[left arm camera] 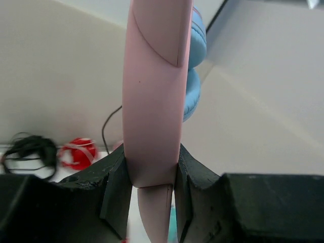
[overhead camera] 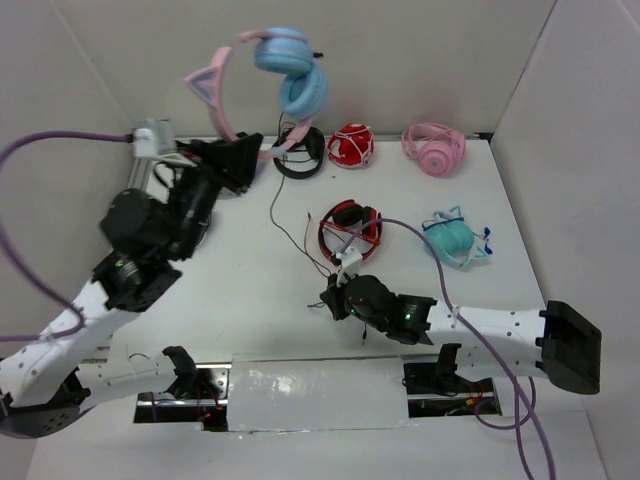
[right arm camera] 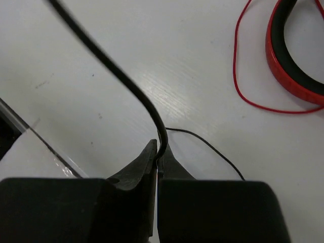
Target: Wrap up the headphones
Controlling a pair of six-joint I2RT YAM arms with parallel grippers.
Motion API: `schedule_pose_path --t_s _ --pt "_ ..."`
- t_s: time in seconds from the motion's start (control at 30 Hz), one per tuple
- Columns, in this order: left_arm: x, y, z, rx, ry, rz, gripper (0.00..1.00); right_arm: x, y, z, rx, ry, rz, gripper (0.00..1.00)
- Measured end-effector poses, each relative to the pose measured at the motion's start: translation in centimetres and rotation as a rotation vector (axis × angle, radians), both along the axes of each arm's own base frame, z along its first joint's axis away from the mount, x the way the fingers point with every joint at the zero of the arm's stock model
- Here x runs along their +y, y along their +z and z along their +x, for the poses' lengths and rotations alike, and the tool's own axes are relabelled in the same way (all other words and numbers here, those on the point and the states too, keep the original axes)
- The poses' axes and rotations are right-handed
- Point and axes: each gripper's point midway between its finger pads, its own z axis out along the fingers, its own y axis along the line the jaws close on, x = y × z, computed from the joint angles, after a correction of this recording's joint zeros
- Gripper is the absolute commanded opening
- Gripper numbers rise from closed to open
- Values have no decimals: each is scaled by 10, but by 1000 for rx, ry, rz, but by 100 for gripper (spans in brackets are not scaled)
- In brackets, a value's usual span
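Observation:
The headphones [overhead camera: 285, 75] have a pink headband with cat ears and light blue ear cups [left arm camera: 195, 76]. They hang in the air at the back left. My left gripper [overhead camera: 243, 160] is shut on the pink headband [left arm camera: 154, 101], one finger pressing each side. The thin black cable [overhead camera: 272, 212] drops from the ear cups to the table and runs forward to my right gripper [overhead camera: 333, 298]. In the right wrist view that gripper [right arm camera: 161, 153] is shut on the black cable [right arm camera: 116, 71], low over the white table.
Red-and-black headphones [overhead camera: 350, 232] with a red cable [right arm camera: 243, 86] lie just behind the right gripper. A teal bundle [overhead camera: 452, 238], all-pink headphones [overhead camera: 433, 148], a red wrapped set [overhead camera: 350, 147] and a black coil [overhead camera: 300, 160] sit further back. A clear plate [overhead camera: 315, 392] covers the near edge.

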Motion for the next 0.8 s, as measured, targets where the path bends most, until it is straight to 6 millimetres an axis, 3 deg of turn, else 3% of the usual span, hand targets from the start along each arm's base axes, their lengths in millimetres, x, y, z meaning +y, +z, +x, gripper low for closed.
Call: schedule_pose_path --t_s 0.03,0.07,0.1,0.17,0.33,0.47,0.6,0.8 --pt "-5 -14 12 8 35 39 0 -2 0 -8 8 -5 -41 0" --pt "-21 -46 30 48 57 131 0 -3 4 -12 7 -15 -69 0" --pt "-22 -48 31 50 57 138 0 -4 10 -15 3 -28 -87 0" --pt "-36 -90 44 109 51 245 0 -10 30 -17 -24 -69 -137 0" --pt "-37 -162 42 203 -8 419 0 -37 103 -7 -141 -219 -149 0" --pt "-28 -177 25 222 -68 466 0 -62 141 0 -228 -261 -161 0" --pt "-38 -183 8 203 -186 476 0 -67 171 2 -305 -230 -180 0" --pt "-60 -235 -10 268 -373 510 0 -68 201 4 -389 -180 -225 0"
